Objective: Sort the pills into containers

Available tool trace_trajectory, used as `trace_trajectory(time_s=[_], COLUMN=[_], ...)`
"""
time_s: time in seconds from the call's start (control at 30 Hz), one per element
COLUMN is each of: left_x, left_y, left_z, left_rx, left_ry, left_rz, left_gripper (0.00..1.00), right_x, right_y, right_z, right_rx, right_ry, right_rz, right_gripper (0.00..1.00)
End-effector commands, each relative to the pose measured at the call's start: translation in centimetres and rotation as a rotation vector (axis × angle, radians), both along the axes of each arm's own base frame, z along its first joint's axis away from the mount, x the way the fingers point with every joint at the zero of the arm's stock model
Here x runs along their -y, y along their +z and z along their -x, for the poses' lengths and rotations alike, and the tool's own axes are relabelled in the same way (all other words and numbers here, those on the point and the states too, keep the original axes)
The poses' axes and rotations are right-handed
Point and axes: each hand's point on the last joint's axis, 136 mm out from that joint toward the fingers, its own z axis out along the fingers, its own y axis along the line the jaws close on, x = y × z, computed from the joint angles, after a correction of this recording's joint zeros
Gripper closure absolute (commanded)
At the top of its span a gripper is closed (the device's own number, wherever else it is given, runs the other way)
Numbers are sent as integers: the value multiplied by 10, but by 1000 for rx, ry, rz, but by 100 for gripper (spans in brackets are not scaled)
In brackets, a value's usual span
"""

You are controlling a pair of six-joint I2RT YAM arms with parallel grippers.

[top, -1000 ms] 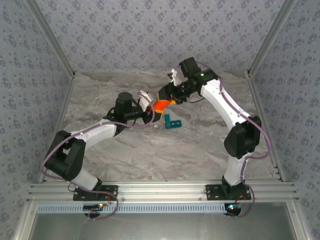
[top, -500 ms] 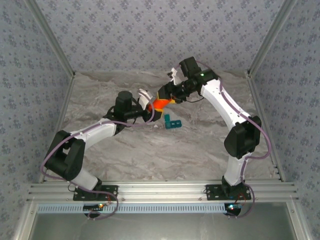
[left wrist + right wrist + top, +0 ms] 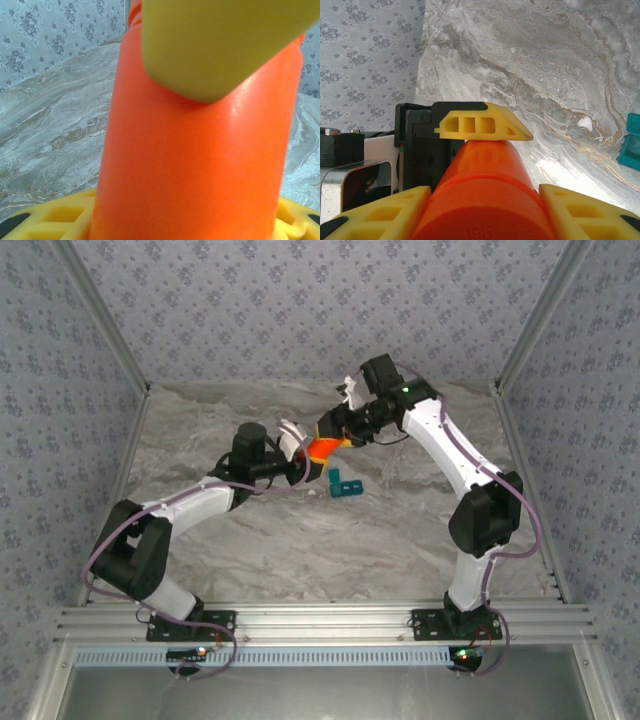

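1. The right fingers [image 3: 385, 212] are grasping the orange bottle [image 3: 320, 449] from both sides, holding it up off the table [image 3: 300, 540]
2. The left fingers [image 3: 220, 45] are clenching the same bottle from the opposite end, one finger on its left side and the other on its right
3. The teal container [image 3: 345, 484] is lying on the table near the bottle, on the side toward the arm bases, touching neither pair of fingers and sitting apart from both
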Motion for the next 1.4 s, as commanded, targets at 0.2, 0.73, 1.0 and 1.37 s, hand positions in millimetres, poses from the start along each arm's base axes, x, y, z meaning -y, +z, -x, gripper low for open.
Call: trace_trajectory(time_s=[0.2,0.73,1.0,1.37], left_x=[1,-2,1,5], left_y=[32,40,35,35], left_z=[-13,-20,-22,-22], left_rx=[-34,-54,-70,-78], left_ry=[75,121,113,95], left_rz=[72,24,13,11], left_gripper=[100,100,100,100], right_x=[42,84,65,30], right_y=[57,65,61,48], right_z=[-19,-45,-54,-54], right_rx=[101,363,343,253], right_ry=[-164,-633,-648,-539], right_rz=[-157,-199,-247,-299], right_gripper=[24,19,19,20])
